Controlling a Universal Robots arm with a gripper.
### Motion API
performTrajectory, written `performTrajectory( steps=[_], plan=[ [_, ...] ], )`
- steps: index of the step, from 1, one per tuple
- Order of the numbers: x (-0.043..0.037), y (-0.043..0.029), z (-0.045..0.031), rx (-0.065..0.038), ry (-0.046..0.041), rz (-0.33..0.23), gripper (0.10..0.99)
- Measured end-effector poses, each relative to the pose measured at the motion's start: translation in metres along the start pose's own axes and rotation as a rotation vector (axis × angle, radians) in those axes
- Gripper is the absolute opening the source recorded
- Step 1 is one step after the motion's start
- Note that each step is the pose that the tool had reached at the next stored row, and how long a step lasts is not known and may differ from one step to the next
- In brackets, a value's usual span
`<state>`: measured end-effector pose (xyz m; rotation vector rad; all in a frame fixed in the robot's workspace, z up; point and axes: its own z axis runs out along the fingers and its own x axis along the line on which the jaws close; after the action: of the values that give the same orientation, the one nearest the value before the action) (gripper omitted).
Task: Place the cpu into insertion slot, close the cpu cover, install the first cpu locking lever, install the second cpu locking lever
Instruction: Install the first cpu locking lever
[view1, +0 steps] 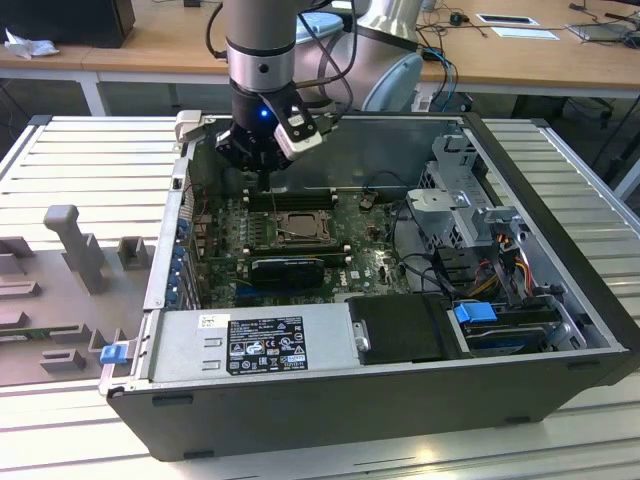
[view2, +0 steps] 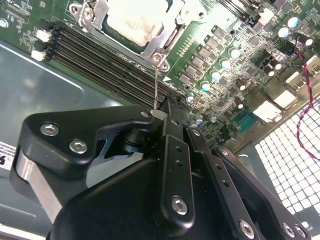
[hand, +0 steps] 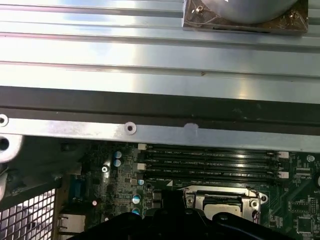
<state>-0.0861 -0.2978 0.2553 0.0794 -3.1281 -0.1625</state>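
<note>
Gripped, with the fingers of the black jointed gripper (view2: 162, 114) drawn together as far as could be told, the free end of a thin silver wire locking lever (view2: 156, 85). Followed that lever past the long black memory slots (view2: 100, 60) to a screwed corner of the square, metal-edged insertion slot (view1: 297, 228). Found the pale silvery square cpu (view2: 131, 20) already lying in that slot, with the thin silver frame of the cpu cover (view2: 150, 47) seemingly down around it. Judged the step in hand to be the installing of one of the two locking levers; could not tell which. Judged as needed for it: a sure hold on so thin a rod, and clearance from the memory slots just beside. Farther off, in the exterior view, placed the slot left of centre inside the open black computer case (view1: 350, 410), on a grey ribbed metal table (view1: 80, 150), with wooden desks (view1: 150, 55) along the top edge.
</note>
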Motion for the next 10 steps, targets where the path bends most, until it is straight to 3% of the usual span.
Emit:
performTrajectory(
  steps=[10],
  plan=[
    [-0.009,-0.0005,0.0,0.0,0.0001,0.0,0.106]
  ],
)
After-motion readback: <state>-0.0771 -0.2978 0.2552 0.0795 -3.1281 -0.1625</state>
